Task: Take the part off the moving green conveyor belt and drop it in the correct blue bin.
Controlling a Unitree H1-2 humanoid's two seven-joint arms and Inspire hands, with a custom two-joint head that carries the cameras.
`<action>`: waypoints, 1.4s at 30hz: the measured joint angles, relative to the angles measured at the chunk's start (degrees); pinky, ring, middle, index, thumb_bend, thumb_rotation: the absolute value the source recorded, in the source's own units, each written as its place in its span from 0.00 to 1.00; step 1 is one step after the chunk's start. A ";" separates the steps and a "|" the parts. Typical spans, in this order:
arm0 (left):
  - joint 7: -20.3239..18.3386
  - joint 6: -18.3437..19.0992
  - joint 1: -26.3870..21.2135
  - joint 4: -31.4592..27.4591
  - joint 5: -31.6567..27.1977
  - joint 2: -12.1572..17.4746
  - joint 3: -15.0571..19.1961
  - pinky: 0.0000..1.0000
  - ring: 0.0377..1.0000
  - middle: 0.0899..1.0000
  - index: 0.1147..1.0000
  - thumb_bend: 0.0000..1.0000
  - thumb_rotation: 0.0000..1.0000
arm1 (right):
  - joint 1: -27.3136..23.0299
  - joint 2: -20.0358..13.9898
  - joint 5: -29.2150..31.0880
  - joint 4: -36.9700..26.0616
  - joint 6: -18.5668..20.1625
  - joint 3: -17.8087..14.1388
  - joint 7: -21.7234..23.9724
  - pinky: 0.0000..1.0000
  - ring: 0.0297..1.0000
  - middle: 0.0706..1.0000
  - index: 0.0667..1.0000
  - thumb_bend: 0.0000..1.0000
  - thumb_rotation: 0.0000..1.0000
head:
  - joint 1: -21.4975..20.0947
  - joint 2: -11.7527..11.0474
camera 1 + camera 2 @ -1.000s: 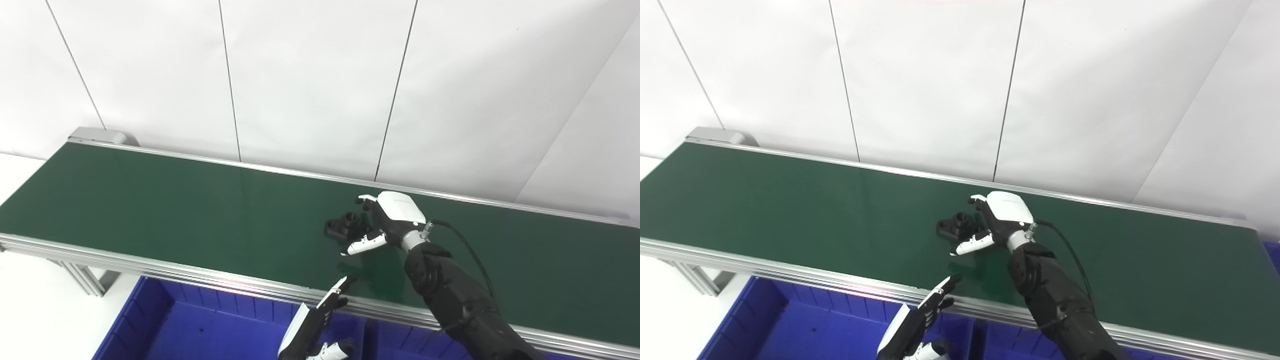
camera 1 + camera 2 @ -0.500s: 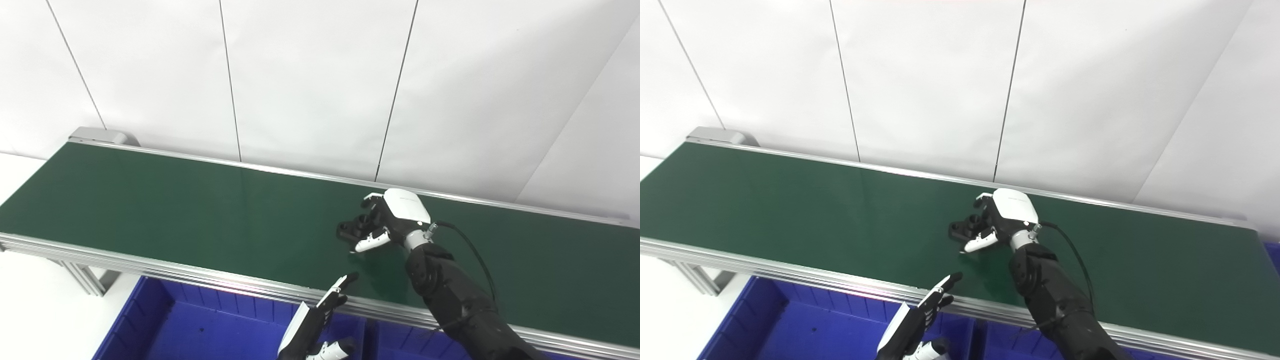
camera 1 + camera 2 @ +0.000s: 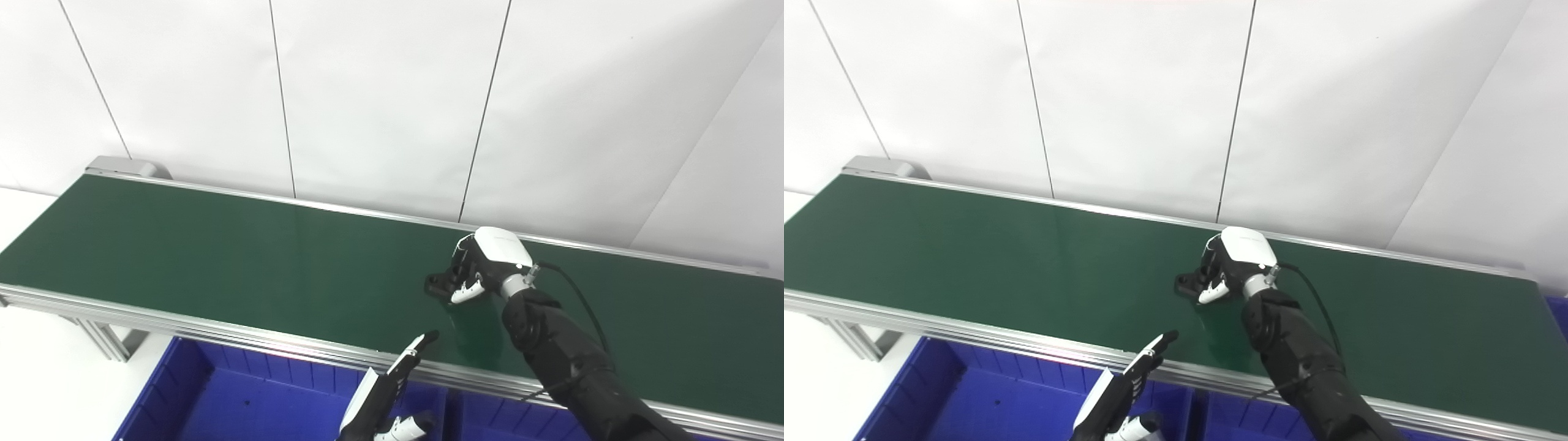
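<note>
A small black part (image 3: 436, 283) lies on the green conveyor belt (image 3: 245, 263), mostly covered by my right hand (image 3: 484, 263). That hand has its fingers and thumb wrapped around the part; only the part's left end (image 3: 1185, 285) sticks out. My left hand (image 3: 386, 404) hovers low at the belt's near edge, over the blue bins, with fingers stretched out straight and apart, holding nothing.
Blue bins (image 3: 245, 398) sit below the belt's near rail (image 3: 184, 321), split by a divider (image 3: 450, 410). A grey motor housing (image 3: 119, 165) caps the belt's far left end. White wall panels stand behind the belt.
The part rode the belt rightward into my right hand, whose fingers and thumb curled from spread to closed around it. The left hand stayed nearly still.
</note>
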 measured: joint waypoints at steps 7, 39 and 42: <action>-0.01 0.24 0.11 -0.40 -0.01 0.05 0.00 0.98 1.00 0.99 0.93 0.90 0.87 | 0.42 -1.33 0.28 -2.16 0.89 -0.05 2.16 0.38 0.43 0.49 0.44 0.52 0.00 | -0.35 0.26; -2.63 3.46 4.97 -8.95 -3.82 1.80 0.43 1.00 1.00 1.00 1.00 0.88 0.98 | 23.82 -20.38 1.50 -71.05 11.63 -11.26 33.42 0.30 0.36 0.43 0.49 0.51 0.00 | -18.11 9.32; -3.74 4.64 5.04 -11.94 -5.83 3.02 1.48 0.98 1.00 1.00 1.00 0.86 0.97 | 25.60 -21.16 1.22 -75.69 12.24 -12.13 35.79 0.28 0.35 0.42 0.50 0.51 0.00 | -19.95 11.08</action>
